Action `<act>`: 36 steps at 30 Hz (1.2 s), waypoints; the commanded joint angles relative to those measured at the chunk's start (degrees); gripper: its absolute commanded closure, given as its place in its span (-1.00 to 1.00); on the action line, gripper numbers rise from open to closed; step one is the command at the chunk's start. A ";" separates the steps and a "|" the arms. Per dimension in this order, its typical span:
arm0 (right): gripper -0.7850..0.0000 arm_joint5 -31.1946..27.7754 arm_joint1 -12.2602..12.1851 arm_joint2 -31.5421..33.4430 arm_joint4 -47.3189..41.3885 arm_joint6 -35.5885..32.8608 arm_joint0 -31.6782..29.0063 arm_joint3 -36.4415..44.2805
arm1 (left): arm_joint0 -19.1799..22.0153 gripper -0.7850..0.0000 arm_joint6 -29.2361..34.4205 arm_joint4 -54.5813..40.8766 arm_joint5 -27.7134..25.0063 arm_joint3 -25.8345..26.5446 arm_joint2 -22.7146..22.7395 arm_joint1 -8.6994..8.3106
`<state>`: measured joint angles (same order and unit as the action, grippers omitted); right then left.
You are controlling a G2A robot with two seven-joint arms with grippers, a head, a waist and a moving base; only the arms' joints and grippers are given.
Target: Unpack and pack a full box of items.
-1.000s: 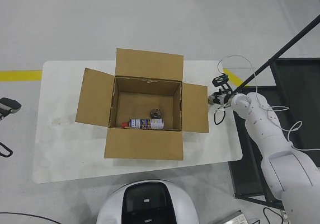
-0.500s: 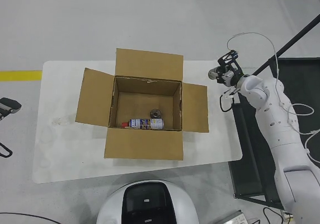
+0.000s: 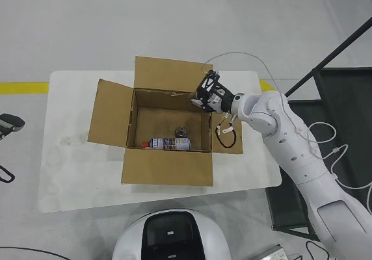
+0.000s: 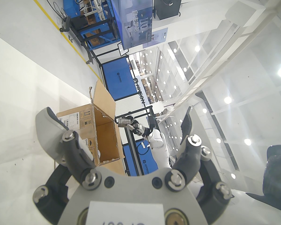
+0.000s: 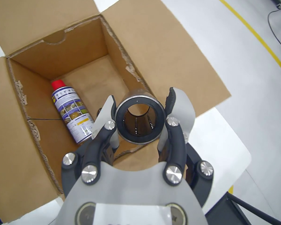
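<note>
The open cardboard box (image 3: 166, 168) stands in the middle of the white table (image 3: 69, 169), flaps spread. A spray can (image 3: 168, 143) lies on its floor along the near wall, red cap to the left, with a small metal ring (image 3: 181, 132) just beyond it. Over the box's far right corner hangs the right gripper (image 5: 141, 95), jaws clamped on a hollow metal sleeve (image 5: 140, 122). The left gripper (image 4: 118, 120) sits off the table's left edge, jaws spread wide

Top view: high overhead, facing straight down on the box (image 3: 111, 114) and worktop (image 3: 69, 162). Right wrist view: close above the box, looking down into it. Left wrist view: well apart from the box, tilted upward, facing it across the worktop. Box shared by all three.
</note>
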<state>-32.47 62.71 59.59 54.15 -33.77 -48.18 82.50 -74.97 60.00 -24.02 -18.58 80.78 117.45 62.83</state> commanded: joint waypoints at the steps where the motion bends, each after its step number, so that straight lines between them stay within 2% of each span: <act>1: 1.00 -0.24 0.43 -1.47 -2.02 -1.36 1.29 -1.78 | 0.00 -1.00 0.00 0.00 0.00 0.00 0.00 0.00; 4: 1.00 -1.90 0.66 -1.58 -6.29 -1.60 1.63 -4.03 | 0.00 -1.00 0.00 0.00 0.00 0.00 0.00 0.00; 20: 1.00 -1.32 0.68 -1.55 -6.19 -1.21 1.42 -4.00 | 0.00 -1.00 0.00 0.00 0.00 0.00 0.00 0.00; 23: 1.00 -1.30 1.31 -4.01 -5.41 -1.86 2.42 -4.41 | 0.00 -1.00 0.00 0.00 0.00 0.00 0.00 0.00; 25: 1.00 -2.54 2.31 -7.82 -3.80 -4.59 5.29 -6.50 | 0.00 -1.00 0.00 0.00 0.00 0.00 0.00 0.00; 28: 1.00 -4.07 4.80 -13.96 -4.31 -4.30 10.38 -12.14 | 0.00 -1.00 0.00 0.00 0.00 0.00 0.00 0.00; 36: 1.00 -5.17 13.45 -27.88 -5.29 2.04 20.37 -28.23 | 0.00 -1.00 0.00 0.00 0.00 0.00 0.00 0.00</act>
<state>-37.86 75.17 33.13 48.65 -32.24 -28.64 56.24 -74.97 60.00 -24.02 -18.58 80.78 117.45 62.83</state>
